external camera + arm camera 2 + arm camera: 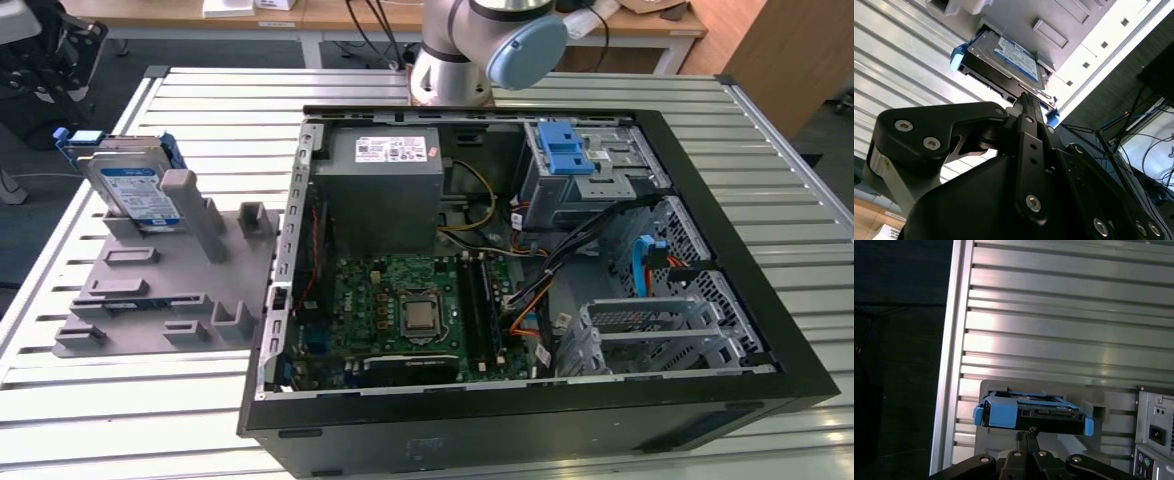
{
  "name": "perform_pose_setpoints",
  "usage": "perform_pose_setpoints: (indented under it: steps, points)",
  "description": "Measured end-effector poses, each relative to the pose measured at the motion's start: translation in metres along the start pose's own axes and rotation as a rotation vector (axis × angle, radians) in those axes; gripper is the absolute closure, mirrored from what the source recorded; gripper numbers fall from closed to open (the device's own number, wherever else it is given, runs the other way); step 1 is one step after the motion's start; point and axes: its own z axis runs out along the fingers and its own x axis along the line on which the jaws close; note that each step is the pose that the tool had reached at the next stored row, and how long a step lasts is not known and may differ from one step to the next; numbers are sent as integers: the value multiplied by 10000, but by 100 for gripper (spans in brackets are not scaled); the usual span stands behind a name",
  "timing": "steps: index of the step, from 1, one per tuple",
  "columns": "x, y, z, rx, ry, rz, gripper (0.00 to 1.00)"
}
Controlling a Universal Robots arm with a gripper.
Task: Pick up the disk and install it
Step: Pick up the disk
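The disk (138,192) is standing on edge in the grey fixture (147,290), on the exterior view's left of the open computer case (747,250). In the first wrist view the gripper (1028,431) is lining up with the disk's top edge, its fingers pressing together and holding nothing. We are judging this as the approach for pick-up. Grasping is calling for the fingers to part wider than the blue carrier.
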Motion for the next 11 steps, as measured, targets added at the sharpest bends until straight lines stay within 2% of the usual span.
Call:
perform_pose_setpoints:
  steps: [11]
  points:
    - [0,0,0,-12,28,-626,89]
